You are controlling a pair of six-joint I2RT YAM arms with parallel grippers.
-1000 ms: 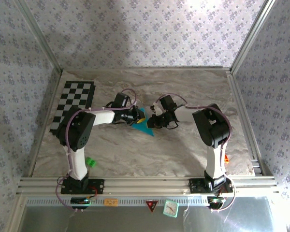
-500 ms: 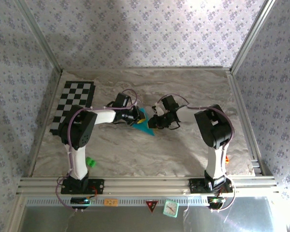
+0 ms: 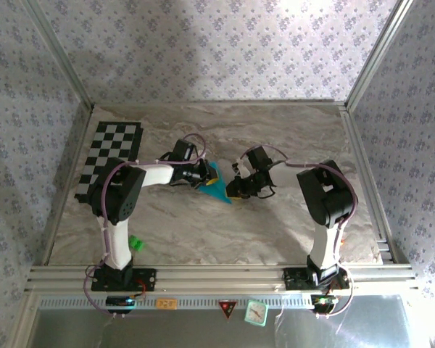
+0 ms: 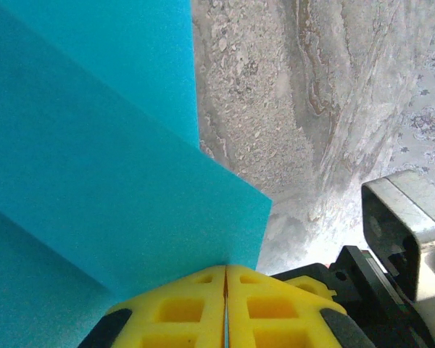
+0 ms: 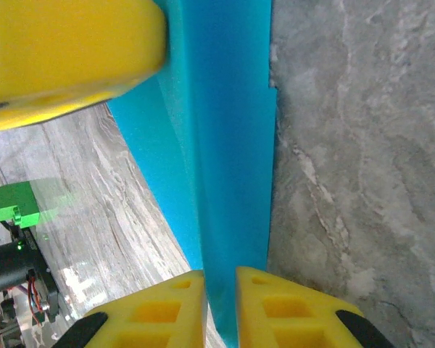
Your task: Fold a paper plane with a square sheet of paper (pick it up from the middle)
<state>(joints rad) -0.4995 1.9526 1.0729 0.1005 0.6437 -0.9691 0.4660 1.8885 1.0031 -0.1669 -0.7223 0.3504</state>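
Closest to me, just beside my left arm's base, a small green block (image 3: 135, 243) sits on the marbled bench (image 3: 290, 225). Farther out, about the middle of the bench, both my arms bend inward and meet at the blue paper (image 3: 219, 187). It is already creased into a pointed shape with its tip aimed back toward the near edge. I cannot tell whether it lies flat on the bench or is lifted off it. My right fingers (image 3: 234, 191) come at it from the right and stand narrow, with a folded strip of the paper between them but not yet pinched. In the right wrist view that strip runs straight up out of the slim gap. My left fingers (image 4: 225, 304) are pressed tight together on the paper's edge from the left side. In the left wrist view the paper spreads away from their seam in overlapping layers, with bare bench beyond. Farthest off, toward the back left, lies the black-and-white checkerboard mat (image 3: 112, 158), well apart from the paper.
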